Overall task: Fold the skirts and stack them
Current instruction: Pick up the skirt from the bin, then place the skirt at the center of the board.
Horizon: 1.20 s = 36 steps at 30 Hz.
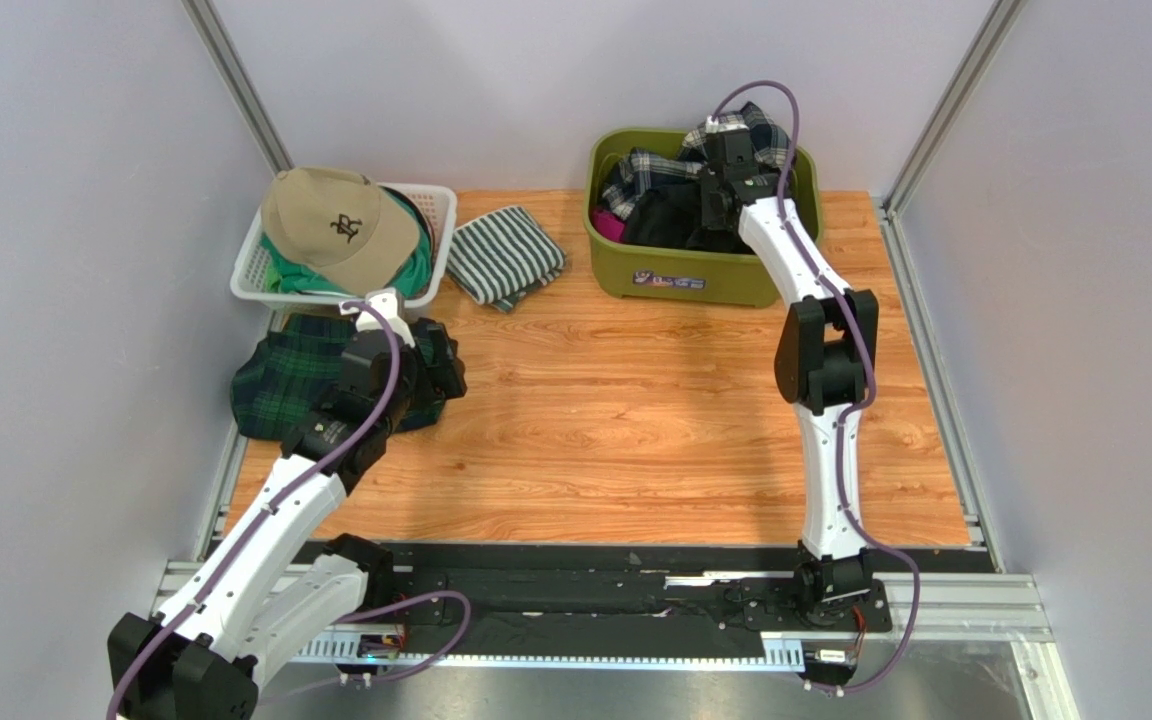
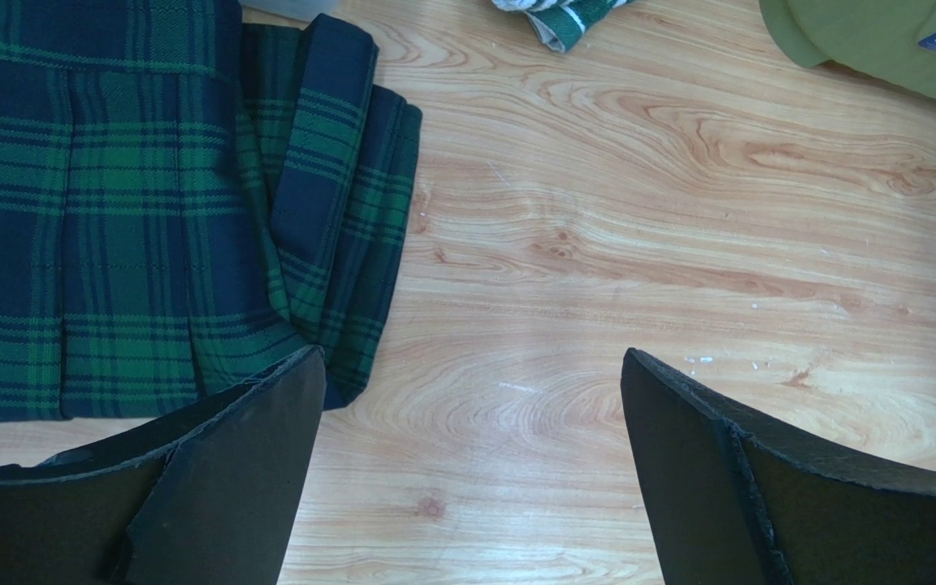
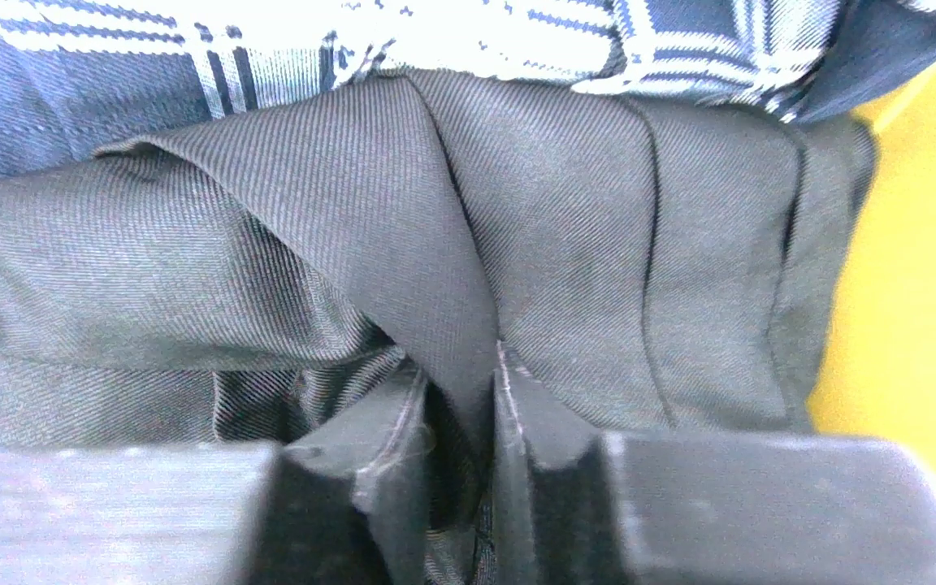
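Saw right gripper (image 3: 461,393) down in green bin (image 1: 683,276) at far right of table (image 1: 612,435), jaws nearly closed, pinching a fold of black skirt (image 3: 314,244). Spotted navy-white-grey plaid skirt (image 3: 436,37) bunched just behind it in same bin. Found left gripper (image 2: 473,372) spread wide, holding nothing, over bare wood just beside right edge of green-navy tartan skirt (image 2: 107,207). Logged tartan folded at far left of table, near white basket (image 1: 440,210) with tan cap (image 1: 334,222); striped cloth (image 1: 504,255) between basket and bin.
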Available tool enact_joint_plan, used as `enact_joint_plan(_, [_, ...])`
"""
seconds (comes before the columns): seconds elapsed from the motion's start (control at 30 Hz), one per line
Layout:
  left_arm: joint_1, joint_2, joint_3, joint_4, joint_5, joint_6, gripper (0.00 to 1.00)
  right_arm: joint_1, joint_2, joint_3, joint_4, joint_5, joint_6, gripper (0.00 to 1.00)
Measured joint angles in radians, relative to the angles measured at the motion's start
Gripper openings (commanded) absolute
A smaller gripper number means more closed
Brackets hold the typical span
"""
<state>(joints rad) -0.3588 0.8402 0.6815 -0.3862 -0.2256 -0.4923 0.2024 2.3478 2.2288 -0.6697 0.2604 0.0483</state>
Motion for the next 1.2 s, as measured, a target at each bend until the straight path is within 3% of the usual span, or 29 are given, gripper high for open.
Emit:
enact_joint_plan(0.1, [0.0,0.0,0.0,-0.002,0.004,0.0,0.99,0.0,0.001,0.025,-0.014,0.007,-0.01,0.1])
enact_joint_plan(0.17, [0.0,0.0,0.0,-0.004,0.007,0.0,0.99,0.0,-0.004,0.031,-0.015,0.014,-0.017,0.0])
enact_joint_plan(0.4, [0.0,-0.007,0.0,-0.006,0.029,0.0,0.99,-0.001,-0.174,-0.055,-0.012,0.026,-0.022,0.0])
enact_joint_plan(0.67, [0.0,-0.067,-0.012,-0.006,0.06,-0.003,0.99,0.033,-0.627,-0.202,0.052,-0.014,0.013,0.0])
enact_joint_plan(0.83, [0.0,-0.122,-0.021,-0.008,0.069,-0.005,0.99,0.114,-0.891,-0.269,0.152,-0.125,0.071,0.0])
enact_joint_plan(1.03, [0.0,-0.175,-0.023,-0.009,0.075,-0.013,0.99,0.266,-1.043,-0.271,0.192,-0.252,0.123,0.0])
enact_joint_plan(1.2, [0.0,-0.198,-0.026,-0.016,0.073,-0.032,0.99,0.336,-1.11,-0.381,0.233,-0.375,0.219,0.0])
